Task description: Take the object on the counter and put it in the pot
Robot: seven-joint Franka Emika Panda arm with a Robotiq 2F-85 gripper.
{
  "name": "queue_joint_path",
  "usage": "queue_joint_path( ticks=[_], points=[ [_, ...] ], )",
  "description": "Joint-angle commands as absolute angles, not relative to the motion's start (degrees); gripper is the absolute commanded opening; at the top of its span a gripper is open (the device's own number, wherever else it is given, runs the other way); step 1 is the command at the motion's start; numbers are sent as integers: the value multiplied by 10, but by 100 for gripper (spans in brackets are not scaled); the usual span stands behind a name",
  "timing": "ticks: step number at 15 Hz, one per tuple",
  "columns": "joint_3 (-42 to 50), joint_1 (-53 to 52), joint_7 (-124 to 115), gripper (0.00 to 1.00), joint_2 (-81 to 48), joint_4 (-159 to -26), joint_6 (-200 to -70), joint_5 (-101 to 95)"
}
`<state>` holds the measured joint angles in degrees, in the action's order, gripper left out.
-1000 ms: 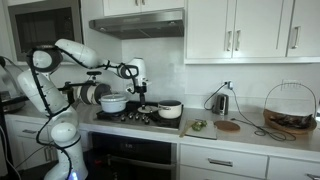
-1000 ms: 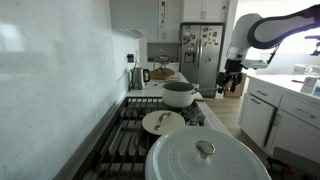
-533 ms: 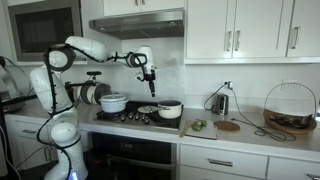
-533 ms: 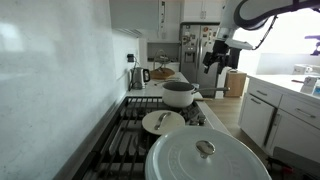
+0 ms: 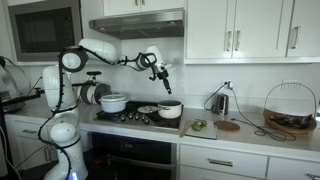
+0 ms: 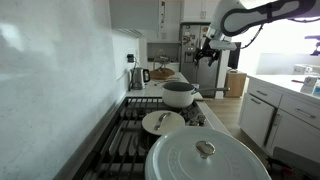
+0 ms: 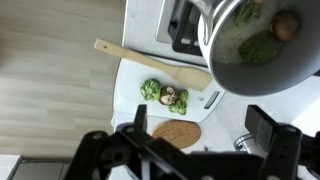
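While the pincer (image 5: 160, 72) hangs well above the table (image 5: 250, 134) with its jaws spread wide (nothing in them), the object (image 7: 152, 90) sits on a white cutting board (image 7: 128, 105) near the table's front edge, between the pot (image 5: 170, 110) and a round wooden board (image 5: 228, 126). A wooden spatula (image 7: 150, 62) lies just beside it.

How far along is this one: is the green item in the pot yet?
Done: some green pieces are in the pot; the green object lies on the white board on the counter, outside the pot. In hand: the gripper hangs open and empty, high above the stove. Left: descend, grasp the object, carry it over and release it in the pot.
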<state>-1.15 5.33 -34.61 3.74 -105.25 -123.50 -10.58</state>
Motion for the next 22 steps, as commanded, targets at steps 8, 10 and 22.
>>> queue_joint_path(
  ticks=[8, 10, 22],
  points=[
    [46, 40, -393, 100, -142, -911, -1257, -134],
    [55, 42, -377, 100, -171, -874, -1241, -112],
    [74, 71, -288, 100, -353, -648, -1156, 5]
  ],
)
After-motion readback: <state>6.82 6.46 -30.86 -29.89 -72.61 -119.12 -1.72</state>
